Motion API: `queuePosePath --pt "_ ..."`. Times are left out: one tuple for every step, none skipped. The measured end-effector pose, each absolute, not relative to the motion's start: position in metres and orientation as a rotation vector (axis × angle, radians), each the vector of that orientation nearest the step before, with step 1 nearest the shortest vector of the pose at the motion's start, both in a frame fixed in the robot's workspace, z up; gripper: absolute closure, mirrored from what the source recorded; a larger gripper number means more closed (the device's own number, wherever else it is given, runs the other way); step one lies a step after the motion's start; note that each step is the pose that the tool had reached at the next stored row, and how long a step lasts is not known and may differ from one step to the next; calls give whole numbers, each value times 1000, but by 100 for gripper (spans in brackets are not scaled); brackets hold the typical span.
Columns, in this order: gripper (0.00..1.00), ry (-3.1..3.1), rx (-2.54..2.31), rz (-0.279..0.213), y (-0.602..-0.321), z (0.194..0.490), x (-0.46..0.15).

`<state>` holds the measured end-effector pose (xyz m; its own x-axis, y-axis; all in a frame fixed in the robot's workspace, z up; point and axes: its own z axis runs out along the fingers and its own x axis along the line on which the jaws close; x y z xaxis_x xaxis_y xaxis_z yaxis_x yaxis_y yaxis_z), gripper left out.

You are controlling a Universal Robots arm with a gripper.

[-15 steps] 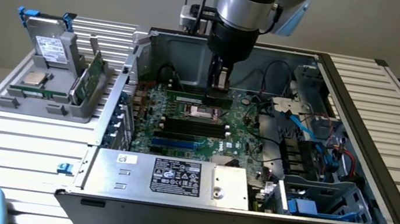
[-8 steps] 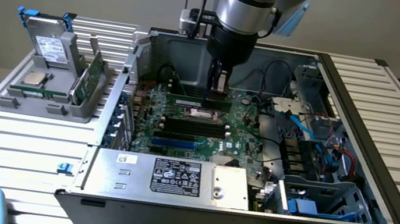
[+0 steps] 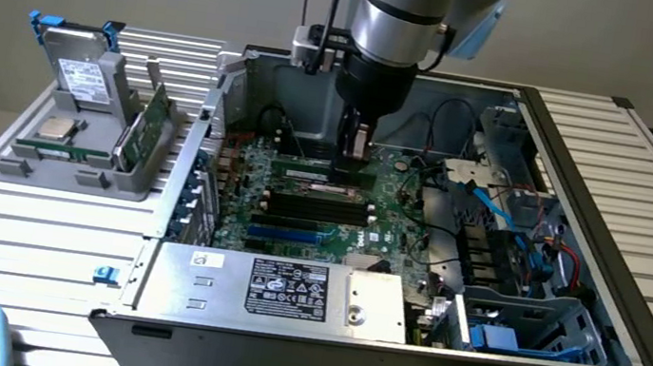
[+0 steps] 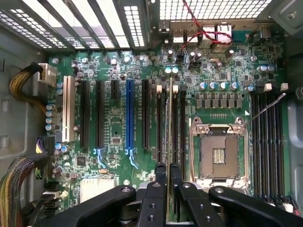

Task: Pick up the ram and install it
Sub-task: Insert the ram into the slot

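A big slatted surface (image 3: 39,229) holds an open computer case (image 3: 610,213). The case lies on its side with its insides showing. A thick silver and black arm (image 3: 402,11) reaches down into the case from above. A green board (image 4: 118,132) covers the floor of the case. A silver power box (image 3: 273,291) sits at the near edge of the case. A gray tray (image 3: 59,172) stands on the surface at the exterior view's left, and it holds a green card (image 3: 152,130).

The claw (image 4: 168,171) hangs low over the middle of the board. Its two black fingers (image 4: 160,172) are pinched close together on the ram (image 4: 169,118). The ram is seen edge-on, so it looks like a thin pale line. It sits right over the black slots (image 4: 182,127), just beside the square chip socket (image 4: 215,151). Whether the ram touches a slot cannot be told.
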<state>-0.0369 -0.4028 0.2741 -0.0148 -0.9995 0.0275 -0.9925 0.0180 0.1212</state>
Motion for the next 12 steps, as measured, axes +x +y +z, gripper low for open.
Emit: queuePosePath --pt "85 -2164 2128 -102 -403 272 -37" --pt "85 -2164 2128 -102 -403 271 -37" --pt "85 -2164 2128 -102 -403 269 -37" --pt "85 -2164 2128 -102 -403 268 -37" --pt "85 -2164 2128 -102 -403 266 -37" --pt "85 -2164 2128 -102 -403 265 -37" --pt "85 -2164 2128 -102 -403 265 -37" --pt "85 -2164 2128 -102 -403 265 -37" --pt "85 -2164 2128 -102 -403 265 -37" --pt "85 -2164 2128 -102 -403 264 -37" --pt "85 -2164 2128 -102 -403 263 -37" --pt "85 -2164 2129 -102 -403 262 -37"
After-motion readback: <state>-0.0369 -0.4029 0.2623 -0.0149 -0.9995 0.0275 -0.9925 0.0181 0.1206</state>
